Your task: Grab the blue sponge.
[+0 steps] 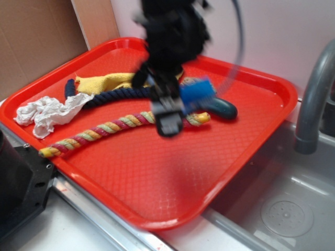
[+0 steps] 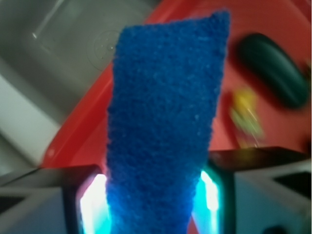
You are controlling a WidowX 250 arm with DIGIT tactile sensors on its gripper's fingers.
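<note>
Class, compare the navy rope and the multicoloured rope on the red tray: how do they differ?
The navy rope is one dark colour; the multicoloured rope is striped yellow, red and green. The navy rope lies farther back, beside the yellow cloth; the multicoloured rope lies nearer the front. Both are braided and rest on the tray.

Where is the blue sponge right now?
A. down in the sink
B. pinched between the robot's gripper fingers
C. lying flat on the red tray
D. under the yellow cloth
B: the wrist view shows the blue sponge squeezed between the two fingers of the gripper, and the exterior view shows it lifted above the red tray.
</note>
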